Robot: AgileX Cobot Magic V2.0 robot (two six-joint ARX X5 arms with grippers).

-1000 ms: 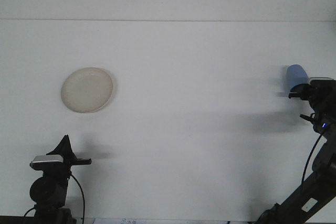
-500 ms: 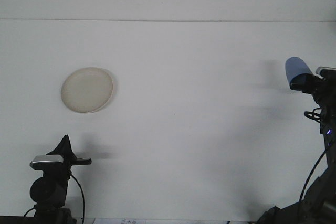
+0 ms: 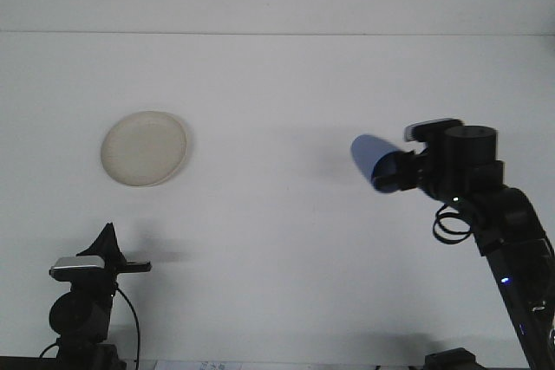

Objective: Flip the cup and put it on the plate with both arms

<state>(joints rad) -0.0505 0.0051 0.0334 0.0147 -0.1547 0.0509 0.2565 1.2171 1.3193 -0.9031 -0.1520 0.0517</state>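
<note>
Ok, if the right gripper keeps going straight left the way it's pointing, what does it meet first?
Apparently nothing: the right gripper, shut on the blue cup, has bare table ahead. The plate sits far left, slightly farther back; height unclear.

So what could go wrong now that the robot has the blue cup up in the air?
1. The right end effector holds the blue cup tilted sideways above the table; if the grip slips, the cup could drop and roll away.
2. The plate is far over on the left, so the cup has a long way to go, probably by a handover. The left end effector sits low near the front edge, and a badly lined-up handover could knock the cup loose.
</note>
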